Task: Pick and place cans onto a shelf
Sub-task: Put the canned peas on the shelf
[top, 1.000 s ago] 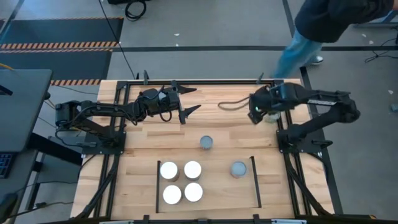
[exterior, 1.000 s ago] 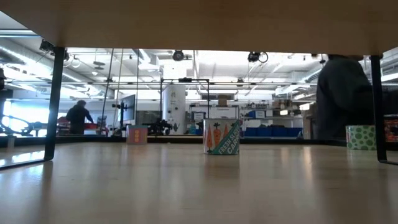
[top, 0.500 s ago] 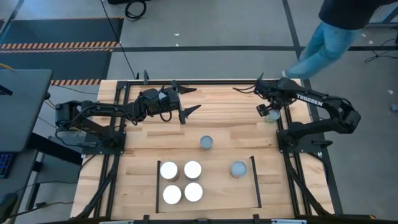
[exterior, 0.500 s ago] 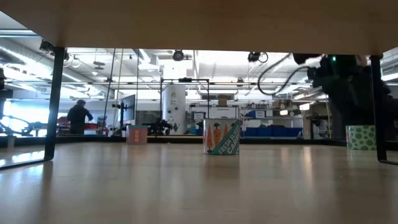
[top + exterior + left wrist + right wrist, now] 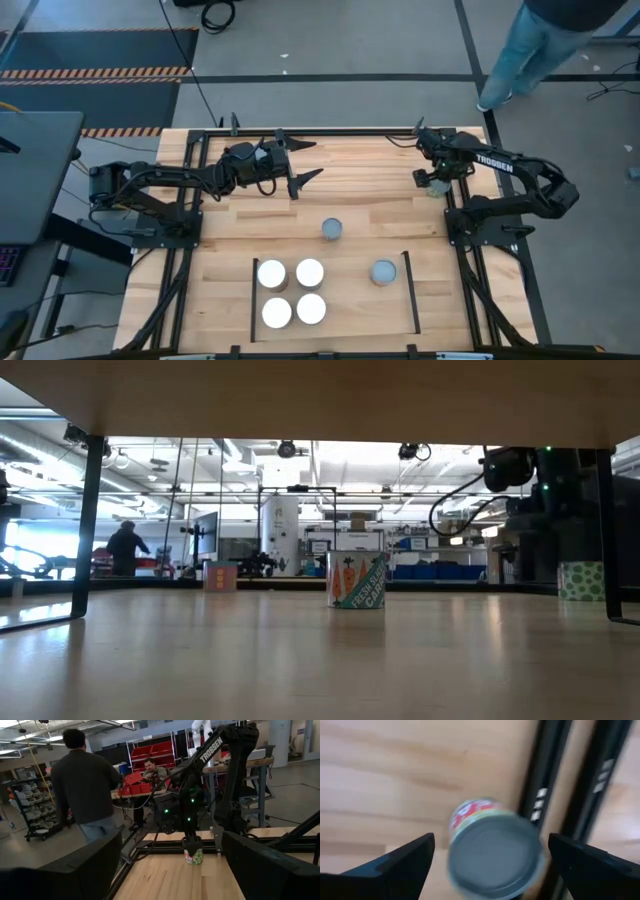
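Going from left to right across the desk [image 5: 230, 240] in the high view: the left end effector [image 5: 302, 162] waits over the far left part of the boards, its fingers spread and grasping nothing. Nearer the front, the shelf [image 5: 335, 315] between its two black rails carries four white-topped cans [image 5: 292, 291] packed in a square on its left half, and one grey-topped can [image 5: 383, 271] stands alone on its right half, just inside the right rail. A further grey-topped can [image 5: 332, 229] stands on the bare desk just beyond the shelf, between the two arms. At the far right, the right end effector [image 5: 424, 158] hangs over another can [image 5: 492, 851] beside the desk's black frame; the right wrist view shows its fingers wide apart on either side of that grey lid, not yet clenched on it. So, as I judge it, five cans are placed, and at least two visible ones remain, with the right-hand pick only about to begin.
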Action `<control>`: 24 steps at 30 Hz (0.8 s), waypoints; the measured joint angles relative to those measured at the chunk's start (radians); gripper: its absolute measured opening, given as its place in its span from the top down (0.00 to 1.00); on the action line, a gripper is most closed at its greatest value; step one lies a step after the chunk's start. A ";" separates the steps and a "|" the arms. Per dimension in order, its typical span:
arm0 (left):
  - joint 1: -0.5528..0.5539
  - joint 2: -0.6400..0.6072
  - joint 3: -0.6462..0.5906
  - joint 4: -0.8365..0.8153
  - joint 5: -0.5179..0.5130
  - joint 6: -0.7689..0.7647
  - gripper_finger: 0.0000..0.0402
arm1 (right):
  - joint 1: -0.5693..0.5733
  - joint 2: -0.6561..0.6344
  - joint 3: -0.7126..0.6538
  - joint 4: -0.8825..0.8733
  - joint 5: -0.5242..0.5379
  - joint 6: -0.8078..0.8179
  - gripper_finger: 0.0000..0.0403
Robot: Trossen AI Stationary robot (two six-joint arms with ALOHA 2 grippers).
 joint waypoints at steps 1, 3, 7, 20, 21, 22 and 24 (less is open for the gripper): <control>0.000 0.000 0.000 0.000 0.000 0.000 0.13 | -0.004 0.000 0.000 0.004 -0.031 0.000 0.01; 0.000 0.000 0.000 0.000 0.000 0.000 0.13 | -0.006 0.000 0.000 0.014 -0.093 0.016 0.02; 0.000 0.000 0.000 0.000 0.000 0.000 0.13 | -0.006 0.000 0.000 0.004 -0.137 0.059 0.05; 0.000 0.000 0.000 0.000 0.000 0.000 0.13 | 0.144 -0.009 0.004 -0.021 -0.166 0.073 0.33; 0.000 0.000 0.000 0.000 0.000 0.000 0.13 | 0.166 -0.014 0.013 -0.037 -0.174 0.073 0.33; 0.000 0.000 0.000 0.000 0.000 0.000 0.13 | 0.193 -0.024 0.033 -0.060 -0.174 0.075 0.33; 0.000 0.000 0.000 0.000 0.000 0.000 0.13 | 0.245 -0.044 0.094 -0.110 -0.174 0.093 0.33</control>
